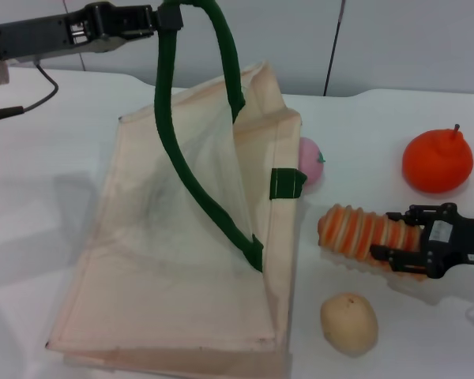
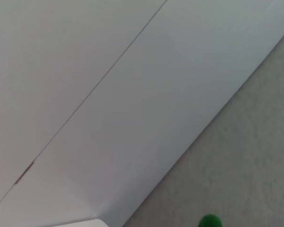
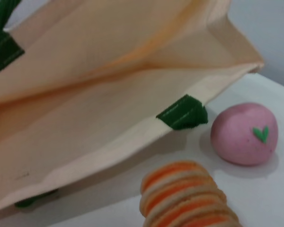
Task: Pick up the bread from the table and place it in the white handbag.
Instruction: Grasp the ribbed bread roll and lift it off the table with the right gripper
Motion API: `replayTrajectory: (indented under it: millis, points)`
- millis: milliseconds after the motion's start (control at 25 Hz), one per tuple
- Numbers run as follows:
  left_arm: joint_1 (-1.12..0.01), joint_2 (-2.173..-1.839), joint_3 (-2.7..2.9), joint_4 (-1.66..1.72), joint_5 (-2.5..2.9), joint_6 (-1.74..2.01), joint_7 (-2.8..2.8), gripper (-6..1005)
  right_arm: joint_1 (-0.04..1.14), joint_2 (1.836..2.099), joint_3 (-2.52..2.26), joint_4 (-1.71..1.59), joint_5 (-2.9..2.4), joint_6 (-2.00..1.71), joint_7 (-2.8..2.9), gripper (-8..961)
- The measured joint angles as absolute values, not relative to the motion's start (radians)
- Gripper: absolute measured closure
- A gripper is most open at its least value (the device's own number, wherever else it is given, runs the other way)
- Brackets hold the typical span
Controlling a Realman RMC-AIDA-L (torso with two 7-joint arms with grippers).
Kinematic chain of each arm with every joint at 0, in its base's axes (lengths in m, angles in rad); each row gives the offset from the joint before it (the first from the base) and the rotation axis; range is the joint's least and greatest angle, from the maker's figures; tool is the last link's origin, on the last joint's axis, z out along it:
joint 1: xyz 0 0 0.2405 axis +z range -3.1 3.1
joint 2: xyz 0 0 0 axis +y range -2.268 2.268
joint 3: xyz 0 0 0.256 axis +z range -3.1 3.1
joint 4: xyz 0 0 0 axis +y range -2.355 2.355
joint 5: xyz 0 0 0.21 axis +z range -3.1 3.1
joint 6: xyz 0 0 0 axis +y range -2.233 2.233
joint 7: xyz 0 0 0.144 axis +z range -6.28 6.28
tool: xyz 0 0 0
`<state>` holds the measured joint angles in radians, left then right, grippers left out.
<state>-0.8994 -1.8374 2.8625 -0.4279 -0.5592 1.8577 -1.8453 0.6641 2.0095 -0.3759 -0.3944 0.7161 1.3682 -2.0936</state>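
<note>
The white handbag (image 1: 182,260) lies on the table with its mouth towards the right. My left gripper (image 1: 162,17) is shut on one dark green handle (image 1: 170,134) and holds it up high, so the mouth gapes open. A bit of green handle shows in the left wrist view (image 2: 209,221). The bread (image 1: 355,229), striped orange and cream, lies on the table just right of the bag's mouth. My right gripper (image 1: 389,234) has a finger against each side of the loaf's right end. The right wrist view shows the bread (image 3: 189,198) and the open bag (image 3: 85,94).
A pink round fruit (image 1: 310,162) sits beside the bag's far corner, behind the bread; it also shows in the right wrist view (image 3: 244,134). An orange fruit (image 1: 437,162) stands at the far right. A tan potato-like lump (image 1: 349,323) lies in front of the bread.
</note>
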Motion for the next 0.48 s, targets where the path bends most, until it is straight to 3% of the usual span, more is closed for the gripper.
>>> replayTrajectory:
  millis: [480]
  points:
    - [-0.91,-1.837,2.864,-0.428,-0.541,1.859,-1.845,871,0.72,2.013,-0.392,-0.414,0.77,1.477,-2.104,390]
